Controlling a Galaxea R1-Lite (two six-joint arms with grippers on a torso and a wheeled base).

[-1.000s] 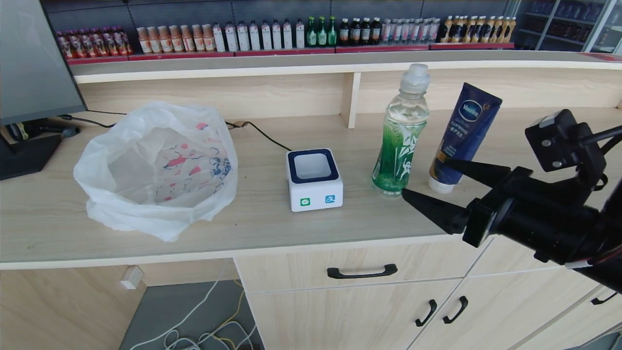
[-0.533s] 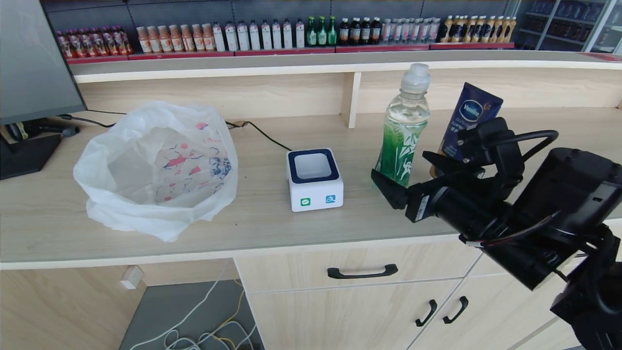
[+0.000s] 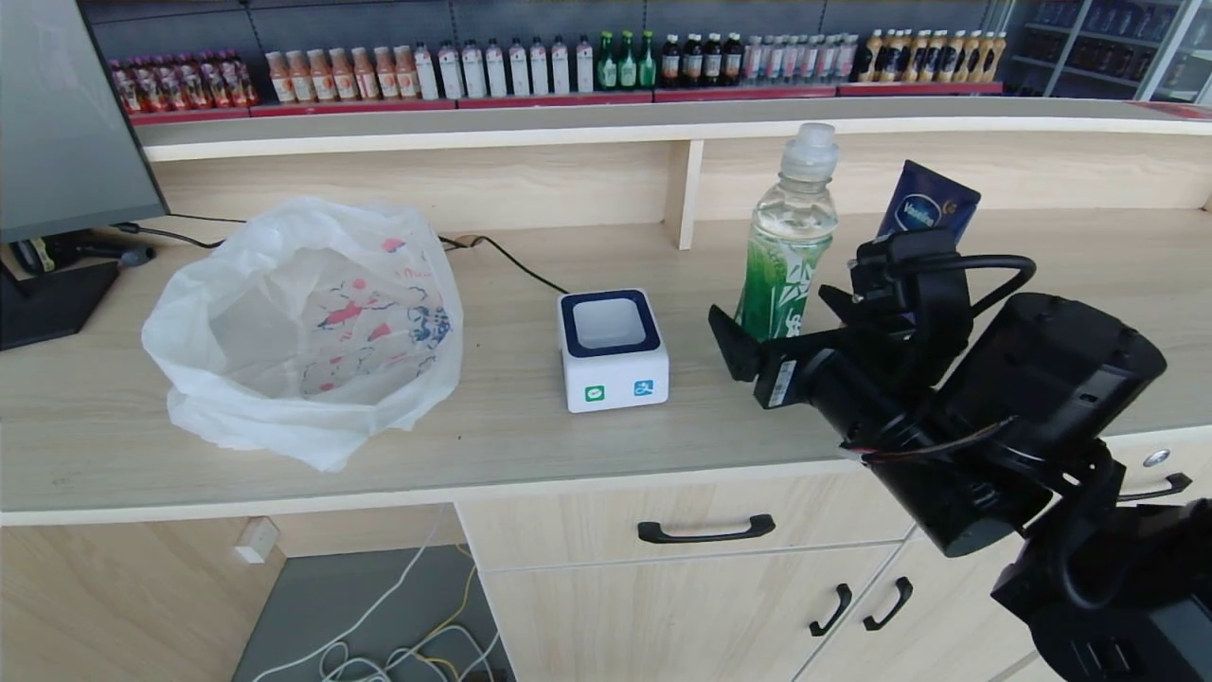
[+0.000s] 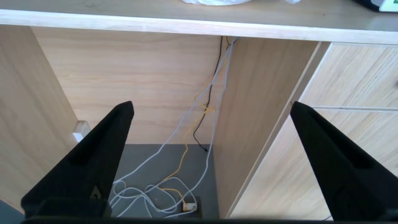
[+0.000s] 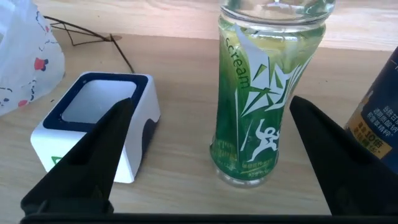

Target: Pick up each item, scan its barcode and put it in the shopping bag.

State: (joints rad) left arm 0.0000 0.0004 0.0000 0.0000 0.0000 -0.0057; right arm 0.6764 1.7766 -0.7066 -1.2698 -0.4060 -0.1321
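Right gripper jaws spread wide, green bottle framed between tips, upright on counter at scanner's 3 o'clock. I'd centre first, clamp labelled waist, spare tube at bottle's 3 o'clock. Left gripper agape, raised.

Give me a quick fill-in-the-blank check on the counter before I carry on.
1. The right gripper, facing the green bottle, is ____.
2. The white ____ sits between the shopping bag and the green bottle.
3. The blue tube stands on the green bottle's ____ side.
Missing words: open; scanner; right.
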